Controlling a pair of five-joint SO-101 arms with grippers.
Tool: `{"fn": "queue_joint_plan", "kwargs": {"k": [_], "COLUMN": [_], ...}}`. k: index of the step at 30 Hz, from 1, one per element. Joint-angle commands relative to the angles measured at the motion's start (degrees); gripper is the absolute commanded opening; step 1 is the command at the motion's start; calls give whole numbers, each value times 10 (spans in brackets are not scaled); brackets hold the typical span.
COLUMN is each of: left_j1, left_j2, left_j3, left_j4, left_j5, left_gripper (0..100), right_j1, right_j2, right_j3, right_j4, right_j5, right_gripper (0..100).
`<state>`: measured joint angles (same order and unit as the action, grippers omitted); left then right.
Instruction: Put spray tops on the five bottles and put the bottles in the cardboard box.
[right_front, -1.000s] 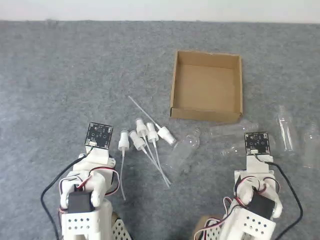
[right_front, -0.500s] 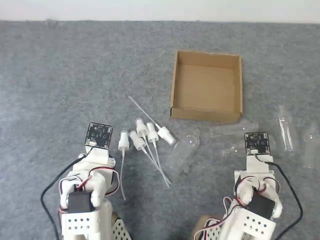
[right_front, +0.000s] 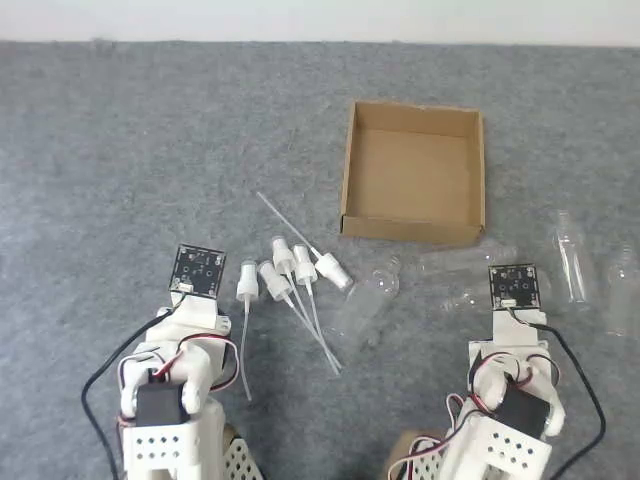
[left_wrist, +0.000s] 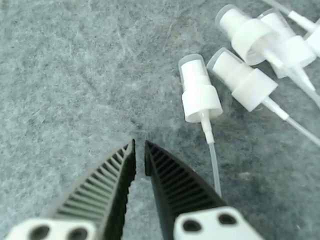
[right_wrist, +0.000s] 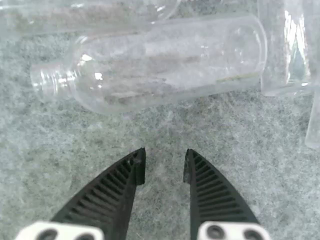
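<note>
Seeing spray tops clustered mid-tabletop, tubes crossing, just beyond my left gripper; its fingers are nearly closed on nothing. Right gripper, fingers narrowly apart, faces bottles lying toward the right edge. Cardboard box sits behind them.

Glossy clear plastic bottle; matt plastic spray tops; fuzzy felt mat.

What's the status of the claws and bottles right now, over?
Left gripper shut, empty, beside spray tops. Right gripper open, empty, facing a lying bottle. No tops fitted, no bottles in cardboard box.
</note>
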<state>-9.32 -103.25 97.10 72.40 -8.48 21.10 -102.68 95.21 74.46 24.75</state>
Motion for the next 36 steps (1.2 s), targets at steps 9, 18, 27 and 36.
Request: {"fn": "queue_joint_plan", "kwargs": {"k": [9, 18, 27, 36], "left_j1": [-2, -58, -66, -67], "left_j2": [-11, -11, -11, -11], "left_j3": [-6, -6, -6, -6], "left_j4": [0, -8, -8, -8], "left_j5": [-6, -186, -188, -188], "left_gripper": [27, 26, 26, 26], "right_j1": [-25, -50, -46, 44], "right_j2": [-3, -12, 42, 508], "right_j3": [13, -60, -364, -666], "right_j4": [4, -52, -17, -33], "right_j5": [8, 4, -18, -13], "right_gripper": [120, 121, 121, 172]}}
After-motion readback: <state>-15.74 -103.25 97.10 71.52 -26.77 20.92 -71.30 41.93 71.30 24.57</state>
